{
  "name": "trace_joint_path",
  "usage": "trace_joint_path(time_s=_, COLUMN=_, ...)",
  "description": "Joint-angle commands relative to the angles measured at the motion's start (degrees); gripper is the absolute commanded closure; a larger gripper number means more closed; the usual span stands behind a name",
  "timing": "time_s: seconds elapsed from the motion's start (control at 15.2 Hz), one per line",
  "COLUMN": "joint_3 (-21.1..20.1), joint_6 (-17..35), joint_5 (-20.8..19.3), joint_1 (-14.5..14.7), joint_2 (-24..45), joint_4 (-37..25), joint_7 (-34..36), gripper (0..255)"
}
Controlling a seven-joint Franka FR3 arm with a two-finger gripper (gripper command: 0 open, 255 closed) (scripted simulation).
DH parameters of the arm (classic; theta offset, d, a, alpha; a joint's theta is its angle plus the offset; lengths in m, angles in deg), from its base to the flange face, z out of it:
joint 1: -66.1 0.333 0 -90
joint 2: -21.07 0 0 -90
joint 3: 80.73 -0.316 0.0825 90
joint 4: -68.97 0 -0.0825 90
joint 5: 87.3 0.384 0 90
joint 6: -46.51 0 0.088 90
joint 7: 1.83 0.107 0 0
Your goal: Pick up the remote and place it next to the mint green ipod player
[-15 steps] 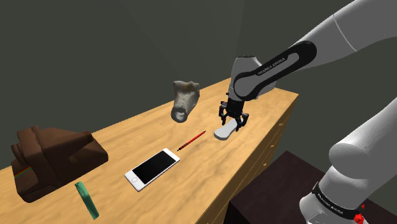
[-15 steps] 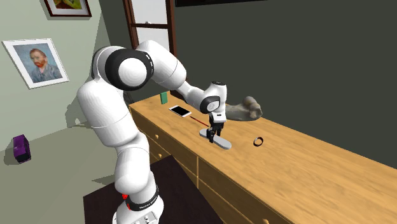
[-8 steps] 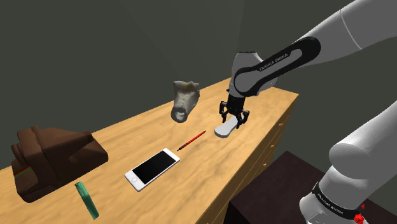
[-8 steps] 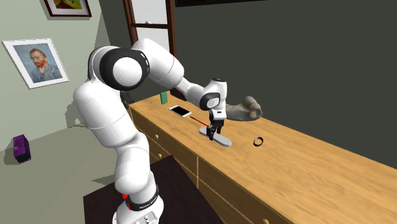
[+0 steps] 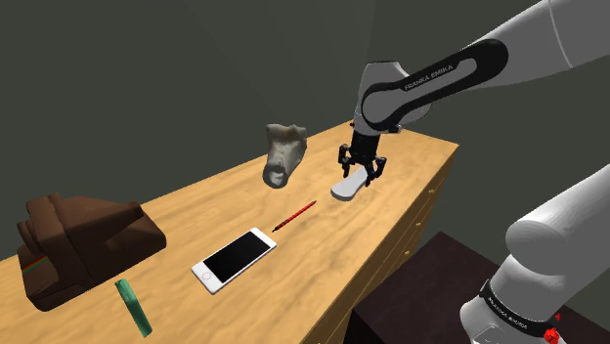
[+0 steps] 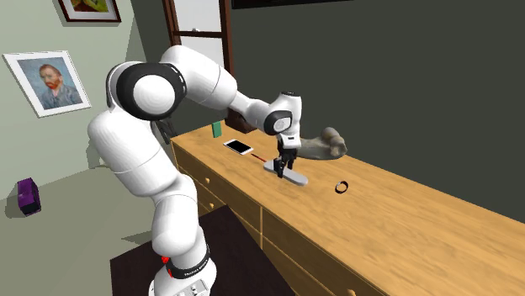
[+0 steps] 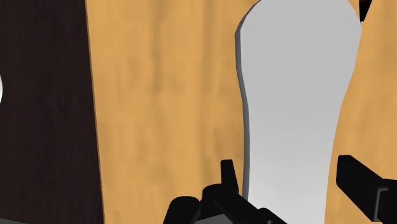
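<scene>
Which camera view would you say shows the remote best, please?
The shoulder view: the pale grey remote shows nearly whole, clasped near one end by the gripper. The wrist view gives a close look at its plain face between the fingers, cut off by the picture's edge. The second exterior view shows it small beneath the gripper.

Pale grey remote (image 5: 349, 187) pinched in the jaws near the surface's (image 5: 323, 254) front edge; green ipod (image 5: 133, 307) stands upright at the opposite end.
</scene>
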Motion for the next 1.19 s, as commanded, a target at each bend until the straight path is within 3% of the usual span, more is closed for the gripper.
trace_joint_path(time_s=0.0, joint_3=0.3, joint_6=-1.7, joint_5=0.3, joint_1=0.1, joint_2=-1.1, joint_4=-0.7, joint_7=-0.2, gripper=255)
trace_joint_path(time_s=1.12, joint_3=2.2, joint_6=-15.7, joint_5=0.6, joint_1=0.1, joint_2=-5.9, joint_4=-10.0, joint_7=-0.9, gripper=255)
